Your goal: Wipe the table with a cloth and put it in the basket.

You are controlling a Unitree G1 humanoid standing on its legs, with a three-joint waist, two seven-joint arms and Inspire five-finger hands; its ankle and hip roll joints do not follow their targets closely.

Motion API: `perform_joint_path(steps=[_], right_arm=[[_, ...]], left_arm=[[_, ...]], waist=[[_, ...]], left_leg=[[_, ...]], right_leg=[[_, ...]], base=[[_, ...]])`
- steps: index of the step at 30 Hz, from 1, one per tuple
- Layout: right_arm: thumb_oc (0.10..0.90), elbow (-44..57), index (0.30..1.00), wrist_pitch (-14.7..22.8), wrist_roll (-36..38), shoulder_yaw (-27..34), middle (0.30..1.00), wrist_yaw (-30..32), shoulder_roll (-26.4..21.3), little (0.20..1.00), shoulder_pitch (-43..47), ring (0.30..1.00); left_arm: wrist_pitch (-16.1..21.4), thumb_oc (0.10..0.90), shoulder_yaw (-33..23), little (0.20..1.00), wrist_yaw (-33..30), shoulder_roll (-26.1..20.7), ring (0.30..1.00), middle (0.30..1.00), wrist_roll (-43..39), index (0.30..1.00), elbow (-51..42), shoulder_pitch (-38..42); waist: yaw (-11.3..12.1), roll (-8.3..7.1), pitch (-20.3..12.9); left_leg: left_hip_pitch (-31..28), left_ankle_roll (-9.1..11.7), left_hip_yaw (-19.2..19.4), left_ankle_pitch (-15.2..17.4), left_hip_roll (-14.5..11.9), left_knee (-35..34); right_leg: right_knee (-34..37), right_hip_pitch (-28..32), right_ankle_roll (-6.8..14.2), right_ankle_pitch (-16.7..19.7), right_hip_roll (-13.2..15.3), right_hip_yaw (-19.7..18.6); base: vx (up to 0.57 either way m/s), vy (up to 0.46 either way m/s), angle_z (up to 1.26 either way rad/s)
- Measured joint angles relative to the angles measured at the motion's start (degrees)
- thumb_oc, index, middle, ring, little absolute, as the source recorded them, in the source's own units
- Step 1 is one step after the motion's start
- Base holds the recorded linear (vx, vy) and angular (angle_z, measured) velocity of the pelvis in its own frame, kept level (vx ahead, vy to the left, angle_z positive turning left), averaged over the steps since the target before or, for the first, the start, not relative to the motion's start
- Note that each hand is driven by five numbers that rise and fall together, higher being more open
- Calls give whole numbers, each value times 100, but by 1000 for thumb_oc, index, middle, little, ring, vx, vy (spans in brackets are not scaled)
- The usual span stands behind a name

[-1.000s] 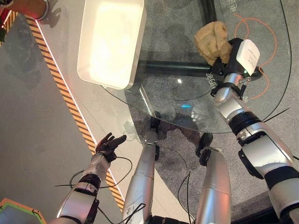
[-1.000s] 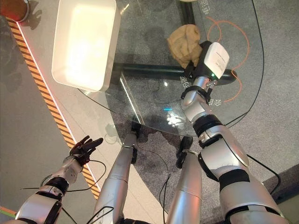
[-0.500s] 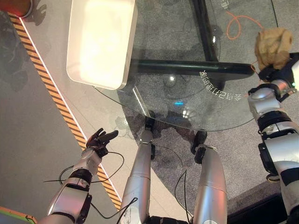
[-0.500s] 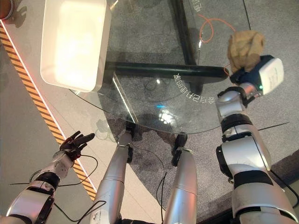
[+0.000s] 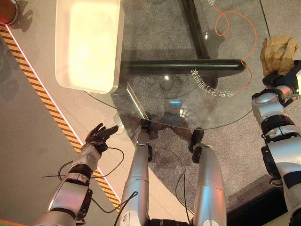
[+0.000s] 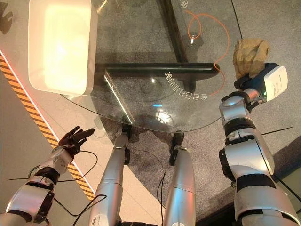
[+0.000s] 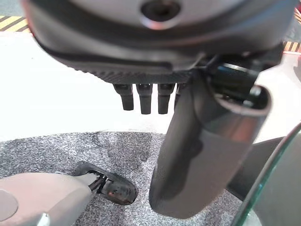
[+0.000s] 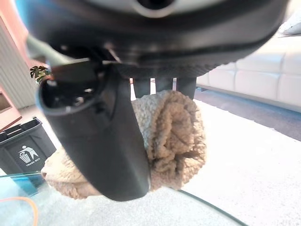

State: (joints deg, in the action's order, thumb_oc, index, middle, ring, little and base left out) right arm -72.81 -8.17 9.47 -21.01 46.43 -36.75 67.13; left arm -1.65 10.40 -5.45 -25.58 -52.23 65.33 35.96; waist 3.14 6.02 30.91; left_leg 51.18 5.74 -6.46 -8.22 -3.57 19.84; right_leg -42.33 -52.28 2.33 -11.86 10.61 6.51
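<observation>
While my right hand (image 8: 117, 141) is clutching the bunched tan cloth (image 6: 250, 55) just off the glass tabletop (image 5: 197, 61), well apart from the white basket (image 5: 87, 44), I'm planning to wipe it across the glass. My left hand (image 5: 99, 136) is hanging relaxed and spread.

white lettering on glass table (image 5: 207, 87), unreadable; litter symbol on bin (image 8: 21, 153).

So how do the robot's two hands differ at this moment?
The right hand is curled round the tan cloth; the left hand holds nothing, its fingers relaxed. The right hand is raised past the glass table's right edge; the left hand hangs low over the floor by the striped line. Both are dark.
</observation>
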Motion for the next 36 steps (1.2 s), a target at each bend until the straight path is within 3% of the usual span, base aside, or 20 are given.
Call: perform_joint_path(steps=[17,23,28,36], right_arm=[[100,335,300,-203,-506,-770,300,-8,55,200,77,300],[100,883,300,-337,-959,-1425,300,-263,140,200,216,300],[100,1378,300,-394,-1448,-1998,300,-652,488,200,431,300],[100,1810,300,-388,-1975,-2336,300,-1140,971,200,464,300]], left_arm=[[1,800,0,900,3,5,900,900,1,900,96,-21],[6,800,2,900,2,117,900,900,6,900,86,-58],[43,800,3,900,1,180,900,900,13,900,33,-134],[69,800,16,900,-17,264,900,900,30,900,-123,-271]], waist=[[-1,37,-2],[94,149,-8],[212,176,-10],[477,192,-8]], left_leg=[[-53,68,2,-56,-56,-131],[-153,60,22,-85,-63,-212],[-201,113,31,-143,-76,-292],[-202,121,9,-148,-59,-296]], right_leg=[[-7,-45,-45,3,-54,-9],[-51,-44,-73,-3,-60,-40],[-66,-41,-95,-15,-63,-43],[-162,-56,-117,-78,-37,-26]], base=[[0,0,0],[4,0,-1],[0,0,0],[6,0,3]])
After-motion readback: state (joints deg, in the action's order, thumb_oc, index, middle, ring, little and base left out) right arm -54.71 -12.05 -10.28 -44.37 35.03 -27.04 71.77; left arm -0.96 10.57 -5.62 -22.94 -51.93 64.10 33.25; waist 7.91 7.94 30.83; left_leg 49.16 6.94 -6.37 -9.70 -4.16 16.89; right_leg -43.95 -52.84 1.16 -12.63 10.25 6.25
